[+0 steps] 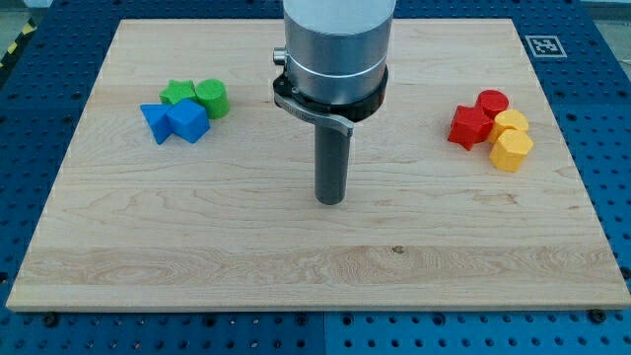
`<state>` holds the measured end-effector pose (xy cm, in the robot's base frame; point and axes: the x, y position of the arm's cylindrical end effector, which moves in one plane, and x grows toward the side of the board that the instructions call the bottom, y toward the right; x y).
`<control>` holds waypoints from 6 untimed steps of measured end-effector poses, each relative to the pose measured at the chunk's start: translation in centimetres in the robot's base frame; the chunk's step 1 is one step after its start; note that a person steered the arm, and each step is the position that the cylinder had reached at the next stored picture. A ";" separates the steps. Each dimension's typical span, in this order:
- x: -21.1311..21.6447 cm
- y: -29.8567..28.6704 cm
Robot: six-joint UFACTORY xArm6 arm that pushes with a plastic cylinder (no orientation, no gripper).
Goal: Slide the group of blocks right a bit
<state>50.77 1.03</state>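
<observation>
though blue-framed, pale wooden board (pixel 296 256)

My arm enters from the view's top centre as a silver cylindrical housing with a dark collar beneath it. The straight dark rod hangs vertical below the collar. My tip (pixel 330 202) sits low, near the view's centre.
</observation>
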 end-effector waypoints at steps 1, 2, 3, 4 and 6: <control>0.0 -0.8; -2.2 -5.1; -6.0 -6.9; -6.0 -6.9; -8.9 -7.9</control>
<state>41.87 -6.91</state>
